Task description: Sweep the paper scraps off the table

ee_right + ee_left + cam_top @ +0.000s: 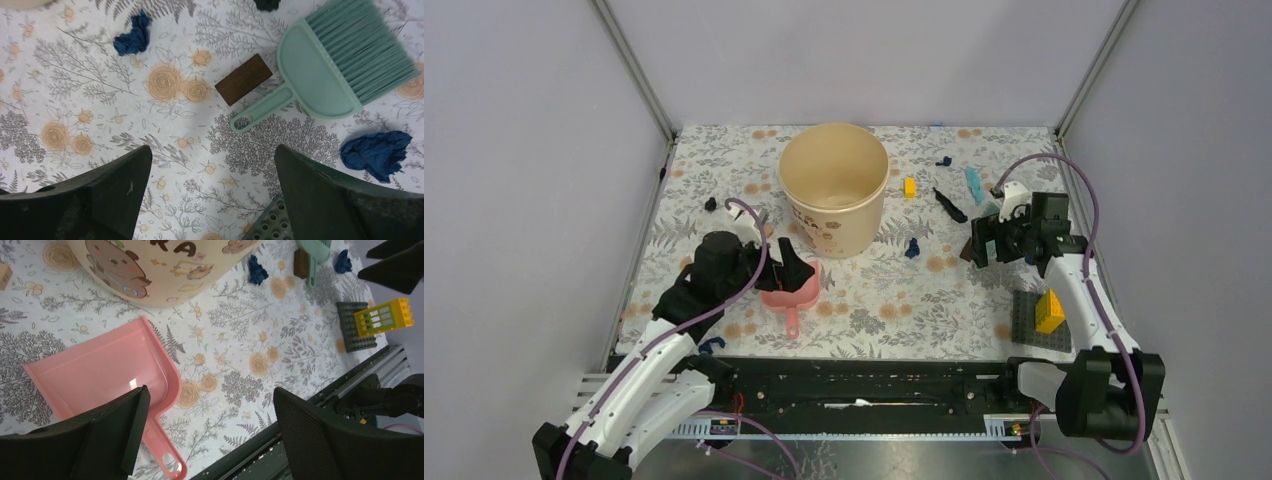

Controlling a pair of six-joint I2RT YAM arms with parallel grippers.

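right tool point(212, 152): wide open, empty
brush point(320, 75): just beyond it toward desk's point(100, 120) far edge, handle pointing back
nearer arm: right

Crumpled dark blue and black paper scraps point(912, 248), well apart, on the flower-printed table point(894, 300).

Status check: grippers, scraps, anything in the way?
Open, empty: left gripper above pink dustpan, right gripper above green brush. Unswept: paper scraps on table. Obstacle: brown block beside brush handle.
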